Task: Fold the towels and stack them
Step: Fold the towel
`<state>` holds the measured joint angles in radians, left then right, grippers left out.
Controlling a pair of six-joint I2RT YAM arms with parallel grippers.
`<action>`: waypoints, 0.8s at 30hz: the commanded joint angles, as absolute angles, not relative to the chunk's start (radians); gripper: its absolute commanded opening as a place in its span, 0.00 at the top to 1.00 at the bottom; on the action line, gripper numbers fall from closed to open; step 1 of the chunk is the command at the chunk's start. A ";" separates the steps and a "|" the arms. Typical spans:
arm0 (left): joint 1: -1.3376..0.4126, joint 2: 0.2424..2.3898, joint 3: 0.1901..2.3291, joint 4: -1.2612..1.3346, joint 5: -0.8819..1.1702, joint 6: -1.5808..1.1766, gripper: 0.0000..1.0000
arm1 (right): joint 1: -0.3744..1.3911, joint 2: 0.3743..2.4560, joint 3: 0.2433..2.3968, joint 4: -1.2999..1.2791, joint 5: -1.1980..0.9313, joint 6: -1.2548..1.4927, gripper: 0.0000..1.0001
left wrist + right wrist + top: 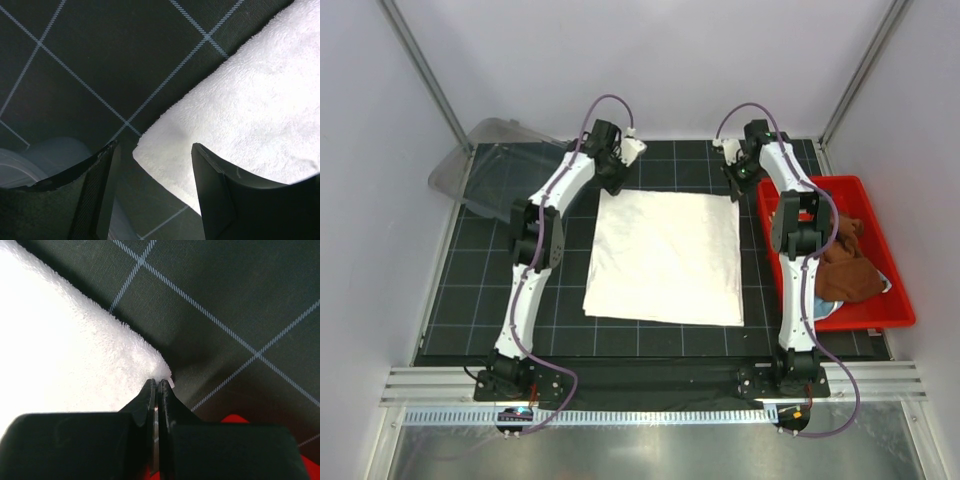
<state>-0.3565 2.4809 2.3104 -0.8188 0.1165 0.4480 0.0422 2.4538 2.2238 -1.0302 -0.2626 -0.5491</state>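
Note:
A large cream-white terry towel [665,255] lies spread flat on the black gridded mat. My left gripper [617,182] is at its far left corner, open; in the left wrist view the towel corner [250,100] reaches in between the spread fingers of the left gripper [155,145], which do not hold it. My right gripper [738,185] is at the far right corner. In the right wrist view the right gripper [157,381] is shut, with the towel's corner tip [65,350] pinched at the fingertips. A rust-brown towel [845,270] and a light-blue one [825,308] lie crumpled in the red bin.
The red bin [840,183] stands on the right side of the mat, close to the right arm, and its edge [235,419] shows under the right fingers. A clear plastic container [485,165] lies tipped at the back left. White walls enclose the table.

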 commanded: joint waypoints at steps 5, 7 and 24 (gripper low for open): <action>-0.383 2.445 2.353 -0.782 0.063 0.488 0.39 | 0.040 2.335 2.192 -0.994 -0.204 -0.592 0.99; -0.391 2.448 2.355 -0.775 0.064 0.486 0.40 | 0.040 2.326 2.178 -0.994 -0.202 -0.598 0.99; -0.377 2.560 2.422 -0.718 0.032 0.385 0.50 | 0.038 2.246 2.100 -0.969 -0.189 -0.620 0.99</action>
<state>-0.3836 2.5404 2.3974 -0.7490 0.0631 0.3985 0.0422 2.3287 2.1002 -0.9905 -0.2150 -0.6010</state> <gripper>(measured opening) 0.501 0.048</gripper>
